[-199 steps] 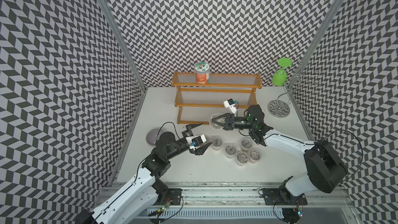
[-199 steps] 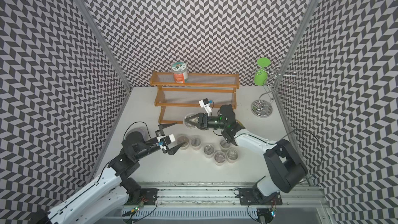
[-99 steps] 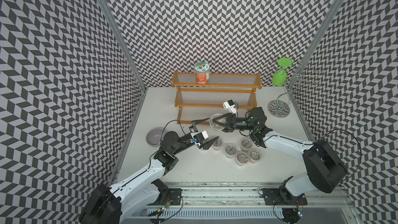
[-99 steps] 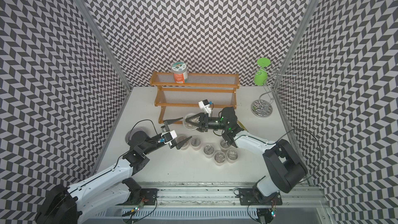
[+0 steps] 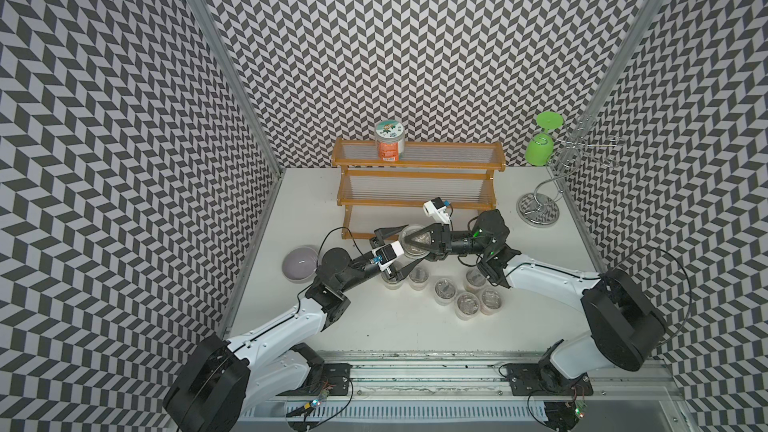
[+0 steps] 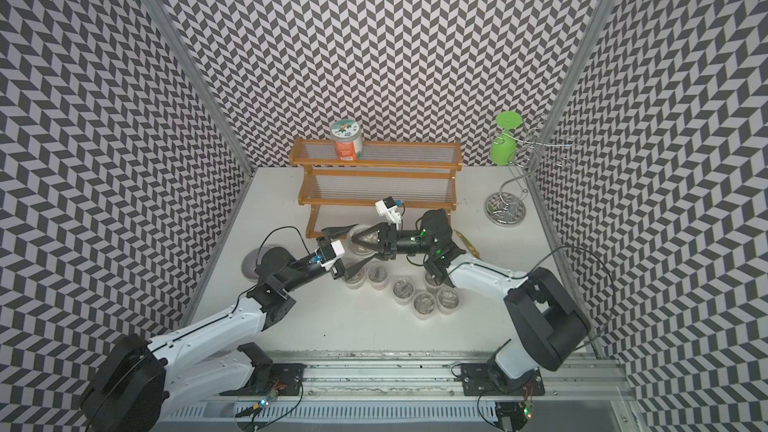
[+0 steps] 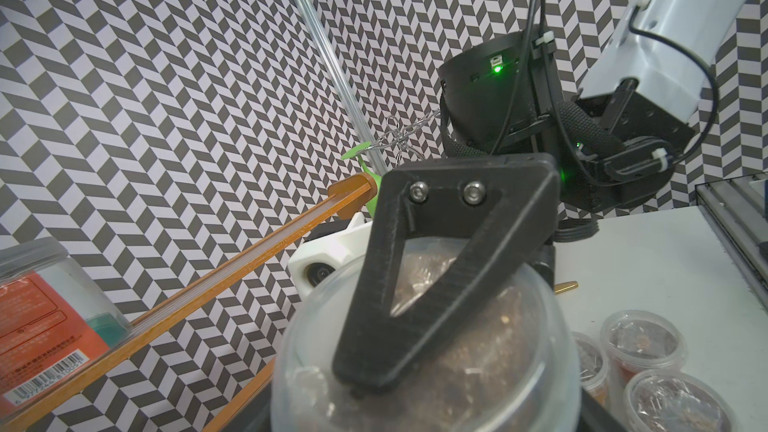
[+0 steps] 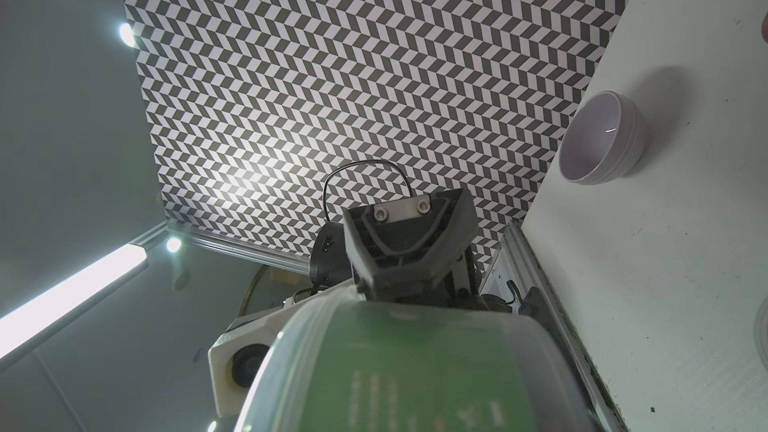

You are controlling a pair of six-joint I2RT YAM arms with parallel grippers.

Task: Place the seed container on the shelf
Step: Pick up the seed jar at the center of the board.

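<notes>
Right gripper [image 5: 409, 243]: shut tight on the seed container [image 7: 478, 367], one black finger flat across its clear round face, the other hidden on the far side. Holds it up off the table [image 5: 374, 326], near the middle, just at 6 o'clock of the shelf [image 5: 457, 167], in front of the lowest tier and resting on no tier.

Left gripper [image 6: 362, 245]: points in from 8 o'clock, jaws spread about as wide as the container, one finger on each side of its wall. Seems to meet the rim in the right wrist view; pressing or merely close, cannot tell.

Through the clear face, in the left wrist view: brown seeds. On the side facing the right wrist view: a green label [image 8: 415, 367].

At 5 o'clock of the container, standing on the table: six small clear lidded cups [image 5: 444, 289] with dark contents, packed close, the nearest just under the left gripper's lower finger.

At 12 o'clock: the shelf itself, orange-brown frame, clear ribbed tiers stepping up toward the back wall. Carries one orange-labelled jar [image 5: 390, 143], upright, toward the 9 o'clock end of the top tier.

At 9 o'clock, near the side wall: a pale lilac bowl [image 5: 300, 263], partly hidden by the left arm.

At 2 o'clock, well apart, by the other wall: a chrome wire stand [image 5: 539, 209], with a green glass [image 5: 540, 151] hanging upside down from it.
</notes>
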